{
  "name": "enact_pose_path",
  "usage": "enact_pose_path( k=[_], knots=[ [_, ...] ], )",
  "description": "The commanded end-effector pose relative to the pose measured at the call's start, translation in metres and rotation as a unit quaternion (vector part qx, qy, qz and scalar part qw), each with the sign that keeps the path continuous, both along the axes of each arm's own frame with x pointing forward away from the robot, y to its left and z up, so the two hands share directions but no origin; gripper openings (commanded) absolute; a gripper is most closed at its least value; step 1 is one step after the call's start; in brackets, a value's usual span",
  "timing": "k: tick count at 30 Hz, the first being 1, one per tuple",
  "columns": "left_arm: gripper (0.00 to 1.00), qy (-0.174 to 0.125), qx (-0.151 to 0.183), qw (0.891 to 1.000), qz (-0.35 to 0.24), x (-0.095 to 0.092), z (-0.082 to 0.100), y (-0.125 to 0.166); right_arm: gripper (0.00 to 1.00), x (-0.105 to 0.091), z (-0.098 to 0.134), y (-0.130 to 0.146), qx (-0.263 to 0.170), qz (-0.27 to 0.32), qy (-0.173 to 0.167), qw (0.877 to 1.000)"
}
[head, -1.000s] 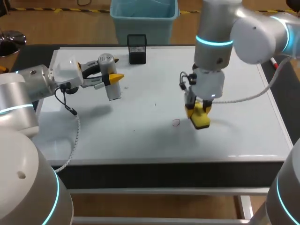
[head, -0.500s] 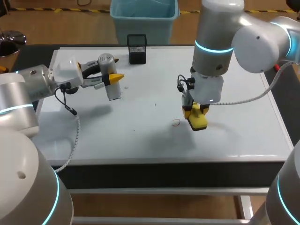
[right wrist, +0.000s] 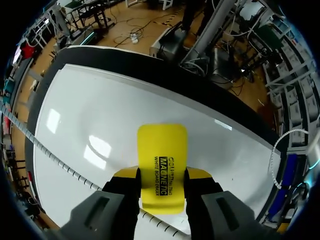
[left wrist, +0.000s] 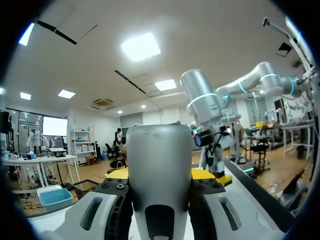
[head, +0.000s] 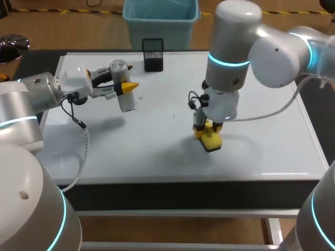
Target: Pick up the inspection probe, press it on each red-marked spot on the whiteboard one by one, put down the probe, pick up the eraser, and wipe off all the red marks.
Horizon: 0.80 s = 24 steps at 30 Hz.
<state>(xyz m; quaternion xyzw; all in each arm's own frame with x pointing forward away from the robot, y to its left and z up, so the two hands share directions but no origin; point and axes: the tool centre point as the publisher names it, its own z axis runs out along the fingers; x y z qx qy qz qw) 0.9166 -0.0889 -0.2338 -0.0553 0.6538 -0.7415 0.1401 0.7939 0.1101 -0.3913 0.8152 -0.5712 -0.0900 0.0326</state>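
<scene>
My right tool [right wrist: 161, 182] holds the yellow eraser [head: 211, 142] a little above the whiteboard [head: 157, 157], midway towards the worktop's [head: 157, 189] front edge, my left tool [head: 123, 86] holds the probe [head: 127, 102] above the left rear, and uneven pressure could twist the eraser loose

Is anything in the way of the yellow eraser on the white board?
No, nothing visible. The eraser, in the right gripper, is held above the whiteboard with bare board around it. The probe in the left gripper is well away.
</scene>
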Motion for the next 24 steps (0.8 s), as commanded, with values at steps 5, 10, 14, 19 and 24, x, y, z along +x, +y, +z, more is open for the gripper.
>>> enact_pose_path(
  k=[5,10,14,19,24],
  knots=[
    [0.0,0.0,0.001,1.0,0.001,0.0,0.002,0.0,0.0,0.007,-0.016,0.032,-0.027,0.021,-0.007,0.999],
    [0.0,0.0,0.001,1.0,0.001,0.0,0.002,0.0,0.0,0.014,-0.019,0.037,-0.025,0.036,-0.016,0.999],
    [0.0,0.0,0.001,1.0,0.001,0.0,0.002,0.0,0.0,0.017,-0.022,0.037,-0.025,0.038,-0.016,0.999],
    [0.0,0.0,0.001,1.0,0.001,0.0,0.002,0.0,0.0,0.017,-0.028,0.039,-0.025,0.039,-0.015,0.999],
    [0.0,0.0,0.001,1.0,0.001,0.0,0.002,0.0,0.0,0.02,-0.036,0.037,-0.024,0.041,-0.017,0.999]
  ],
)
